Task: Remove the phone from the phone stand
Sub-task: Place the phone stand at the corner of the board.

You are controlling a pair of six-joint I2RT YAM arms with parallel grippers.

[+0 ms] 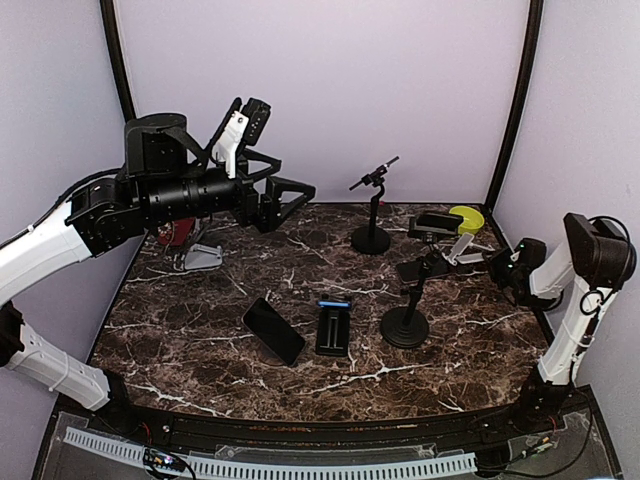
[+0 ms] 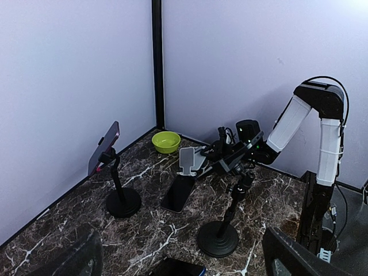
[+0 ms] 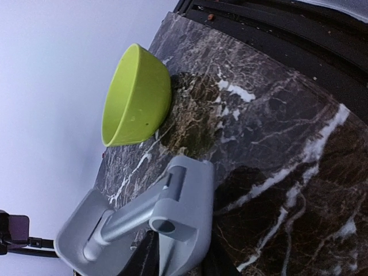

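Over on the right, the phone lies flat on the bench just beside the grey stand, so it looks already off. Right gripper is at that stand, can't tell if it's pinching. Left gripper is spread wide. Next up, I reckon: back away without knocking anything.

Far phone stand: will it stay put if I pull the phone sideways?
Likely not: the phone sits high on the far phone stand, whose neck is thin and base small, so it may tip. It could also slide on the glossy table.
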